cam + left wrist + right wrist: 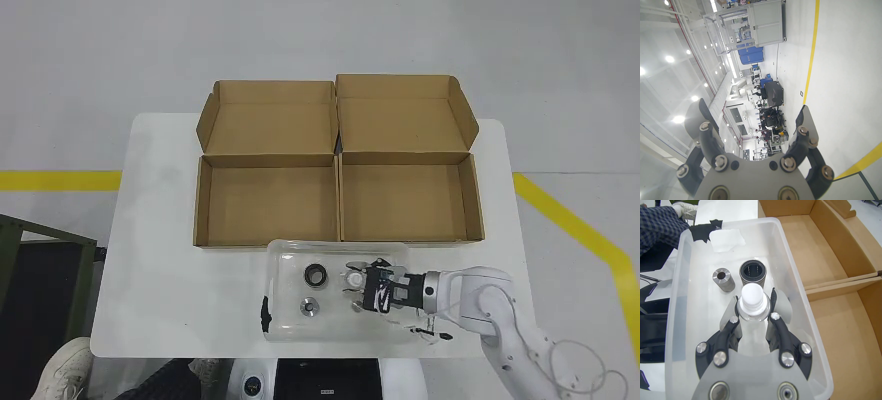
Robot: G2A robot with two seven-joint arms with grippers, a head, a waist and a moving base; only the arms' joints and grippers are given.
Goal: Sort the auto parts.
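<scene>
The little part with the white top sits inside the clear tub. The right gripper has its two fingers pressed on the part's round, see-through sides, nearly shut around it. Just past it stand a black ring part and a grey metal tube. Two open brown boxes wait right beside the tub. The left gripper is wide open, holds nothing and points away at the room. The round part looks smooth. If it is lifted too fast, it could slip out, or bump the black ring part.
</scene>
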